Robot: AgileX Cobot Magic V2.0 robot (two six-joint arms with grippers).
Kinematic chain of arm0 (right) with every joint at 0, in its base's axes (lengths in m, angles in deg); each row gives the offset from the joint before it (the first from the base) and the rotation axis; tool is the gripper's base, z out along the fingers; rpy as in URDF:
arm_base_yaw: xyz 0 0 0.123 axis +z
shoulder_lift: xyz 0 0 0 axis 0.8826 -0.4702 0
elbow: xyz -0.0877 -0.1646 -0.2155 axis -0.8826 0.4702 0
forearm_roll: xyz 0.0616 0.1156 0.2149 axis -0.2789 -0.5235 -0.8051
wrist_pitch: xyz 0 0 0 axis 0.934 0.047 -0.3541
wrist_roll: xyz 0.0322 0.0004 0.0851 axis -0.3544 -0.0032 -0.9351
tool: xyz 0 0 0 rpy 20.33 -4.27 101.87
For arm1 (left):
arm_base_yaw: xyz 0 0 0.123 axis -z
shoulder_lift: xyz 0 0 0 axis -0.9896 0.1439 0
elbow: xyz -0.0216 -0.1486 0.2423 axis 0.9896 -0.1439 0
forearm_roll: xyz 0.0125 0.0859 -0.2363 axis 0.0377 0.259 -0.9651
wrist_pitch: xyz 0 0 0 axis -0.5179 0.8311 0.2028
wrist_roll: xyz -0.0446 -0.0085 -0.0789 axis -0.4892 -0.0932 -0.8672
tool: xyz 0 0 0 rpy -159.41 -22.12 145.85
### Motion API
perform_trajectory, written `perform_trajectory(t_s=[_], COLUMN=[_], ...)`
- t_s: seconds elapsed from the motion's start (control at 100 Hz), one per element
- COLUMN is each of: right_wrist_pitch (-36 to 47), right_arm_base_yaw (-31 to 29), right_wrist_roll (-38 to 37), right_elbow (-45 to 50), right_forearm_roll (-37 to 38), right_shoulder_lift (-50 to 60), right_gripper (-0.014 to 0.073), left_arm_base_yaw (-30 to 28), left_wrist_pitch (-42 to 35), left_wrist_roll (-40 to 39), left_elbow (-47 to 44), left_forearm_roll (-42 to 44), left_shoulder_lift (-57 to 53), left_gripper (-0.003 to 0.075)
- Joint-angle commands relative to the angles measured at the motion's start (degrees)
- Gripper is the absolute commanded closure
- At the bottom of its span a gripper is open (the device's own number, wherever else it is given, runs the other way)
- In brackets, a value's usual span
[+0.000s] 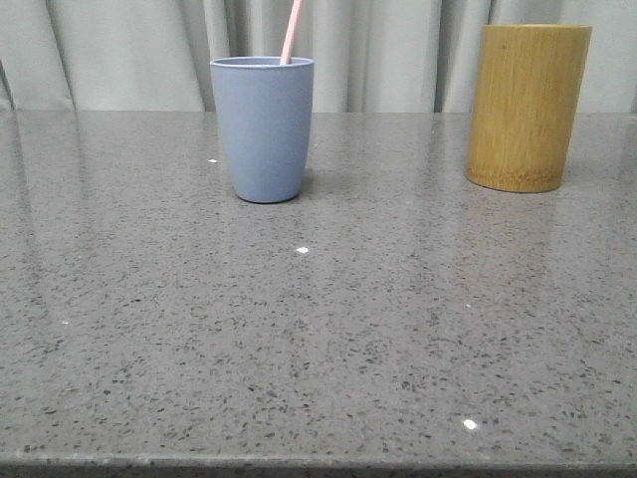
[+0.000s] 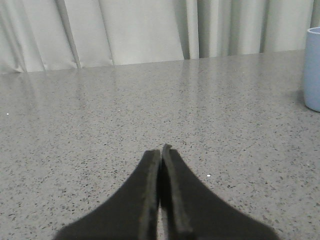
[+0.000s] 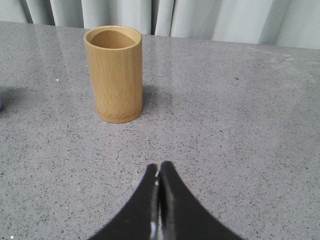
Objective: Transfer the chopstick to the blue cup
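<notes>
The blue cup (image 1: 263, 127) stands upright on the grey table at the back, left of centre. A pale pink chopstick (image 1: 292, 31) rises out of it, leaning to the right; only its upper end shows. An edge of the cup also shows in the left wrist view (image 2: 313, 70). My left gripper (image 2: 161, 151) is shut and empty, low over bare table, well apart from the cup. My right gripper (image 3: 159, 167) is shut and empty, over the table short of the bamboo holder. Neither gripper shows in the front view.
A tall yellow-brown bamboo holder (image 1: 528, 107) stands upright at the back right; the right wrist view shows it empty (image 3: 114, 72). The grey speckled table (image 1: 318, 339) reaches to its front edge at the bottom. Pale curtains hang behind the table.
</notes>
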Motion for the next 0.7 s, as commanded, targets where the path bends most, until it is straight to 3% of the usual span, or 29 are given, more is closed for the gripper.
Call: perform_trajectory(t_s=[0.0, 0.44, 0.69], right_wrist_pitch=[4.13, 4.20, 20.64], right_arm_base_yaw=[-0.37, -0.37, -0.37], right_wrist_roll=[0.16, 0.55, 0.55], right_elbow=[-1.25, -0.43, 12.49], right_forearm_roll=[0.90, 2.43, 3.11], right_shoulder_lift=[-0.48, 0.23, 6.66], right_gripper=[0.0661, 0.0661, 0.0661], left_arm_base_yaw=[-0.08, -0.08, -0.08], left_wrist_pitch=[-5.00, -5.00, -5.00], left_wrist_roll=[-0.09, -0.09, -0.09], left_elbow=[-0.35, -0.35, -0.35], left_forearm_roll=[-0.09, -0.09, -0.09], left_shoulder_lift=[-1.91, -1.91, -1.91], left_gripper=[0.0739, 0.0739, 0.0739])
